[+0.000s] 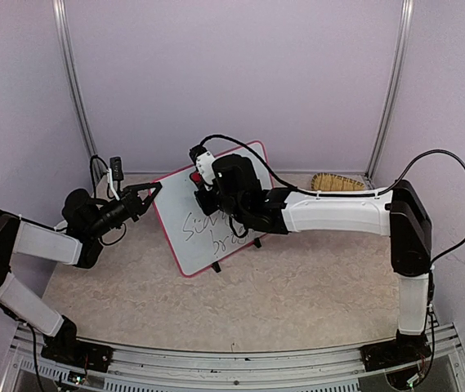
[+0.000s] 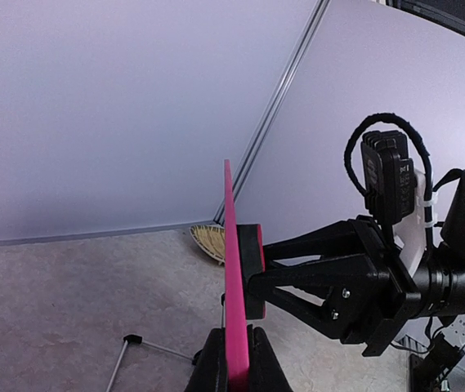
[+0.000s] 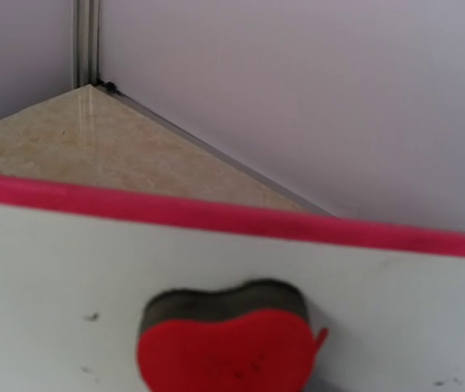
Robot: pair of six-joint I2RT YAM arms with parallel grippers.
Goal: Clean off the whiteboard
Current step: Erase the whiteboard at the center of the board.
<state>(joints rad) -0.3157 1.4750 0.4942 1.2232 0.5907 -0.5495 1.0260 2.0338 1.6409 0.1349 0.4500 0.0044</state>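
Note:
The whiteboard (image 1: 190, 242), white with a pink-red frame and marker scrawl, stands tilted on its black feet at mid-table. My left gripper (image 1: 154, 191) is shut on its left frame edge; in the left wrist view the pink frame (image 2: 231, 269) runs up from between my fingers (image 2: 213, 363). My right gripper (image 1: 200, 189) is shut on a red heart-shaped eraser (image 1: 195, 176) and presses it flat on the board's upper part. The eraser (image 3: 224, 347) sits just below the top frame (image 3: 216, 214). It also shows edge-on in the left wrist view (image 2: 251, 245).
A woven basket (image 1: 337, 182) lies at the back right by the wall; it also shows in the left wrist view (image 2: 209, 242). The board's wire leg with a black foot (image 2: 131, 339) rests on the table behind it. Walls close in on three sides.

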